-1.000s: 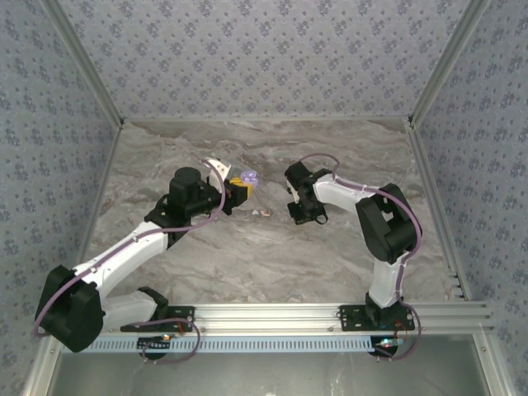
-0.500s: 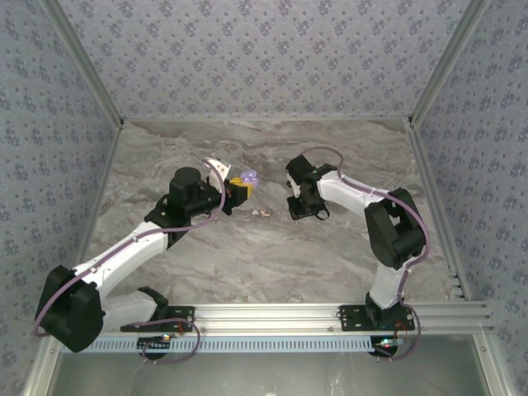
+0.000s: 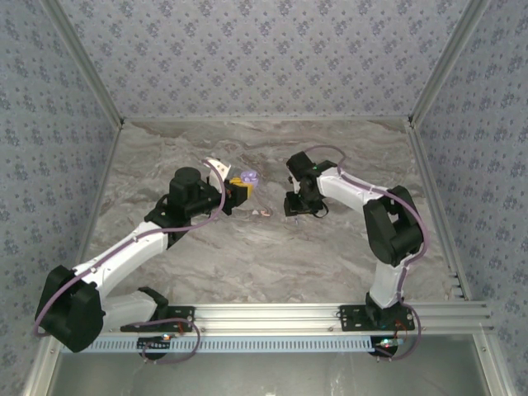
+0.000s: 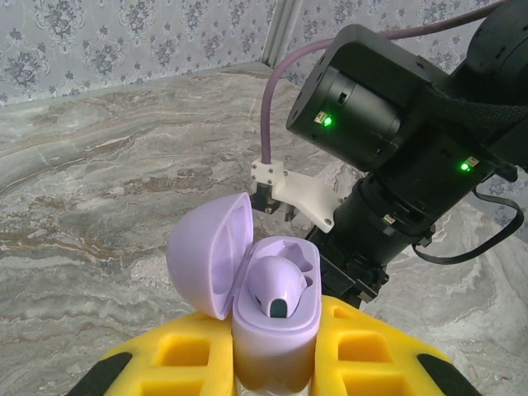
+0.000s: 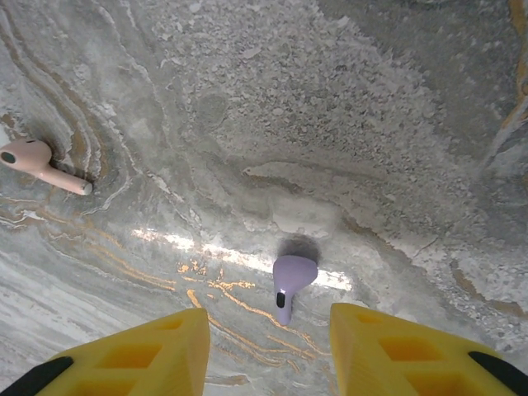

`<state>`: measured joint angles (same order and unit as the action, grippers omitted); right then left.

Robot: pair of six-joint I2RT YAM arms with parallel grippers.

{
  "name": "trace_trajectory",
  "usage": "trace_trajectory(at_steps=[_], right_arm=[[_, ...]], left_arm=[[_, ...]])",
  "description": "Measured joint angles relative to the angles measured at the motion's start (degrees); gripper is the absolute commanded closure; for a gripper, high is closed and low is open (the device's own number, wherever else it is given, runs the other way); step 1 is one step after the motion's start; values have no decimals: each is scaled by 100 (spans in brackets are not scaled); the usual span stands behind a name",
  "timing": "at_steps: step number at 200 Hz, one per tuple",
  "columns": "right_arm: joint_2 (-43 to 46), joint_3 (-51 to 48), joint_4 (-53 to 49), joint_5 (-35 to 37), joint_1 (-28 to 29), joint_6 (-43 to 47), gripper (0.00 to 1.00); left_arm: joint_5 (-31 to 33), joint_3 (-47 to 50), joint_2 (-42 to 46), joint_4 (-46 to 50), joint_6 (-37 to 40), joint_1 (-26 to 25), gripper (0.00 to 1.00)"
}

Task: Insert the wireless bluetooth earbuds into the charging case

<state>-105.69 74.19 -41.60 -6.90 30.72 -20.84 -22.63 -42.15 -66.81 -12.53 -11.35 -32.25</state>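
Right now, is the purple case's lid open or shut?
Open: the lid is hinged back from the purple case, one earbud seated inside.

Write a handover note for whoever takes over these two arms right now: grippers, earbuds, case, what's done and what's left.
Left gripper: shut on the purple case, lid open.
Right gripper: open above the table, holding nothing.
Earbuds: one purple earbud sits in the case; a second purple earbud lies on the table between the right fingers; a pink earbud lies farther off.
Done: one earbud seated.
Left: pick up the loose purple one and put it in the case.
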Motion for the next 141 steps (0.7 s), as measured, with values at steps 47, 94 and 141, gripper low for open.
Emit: trace_trajectory(at_steps=[47,94,141], right_arm=[[-186,0,-4,4,0,-227,56],[-293,79,-24,24,0,-297,58],[-420,118,-44,52,2,-326,59]], left_arm=[[-2,0,0,0,33,0,88],[-2,0,0,0,44,0,87],[-2,0,0,0,42,0,87]])
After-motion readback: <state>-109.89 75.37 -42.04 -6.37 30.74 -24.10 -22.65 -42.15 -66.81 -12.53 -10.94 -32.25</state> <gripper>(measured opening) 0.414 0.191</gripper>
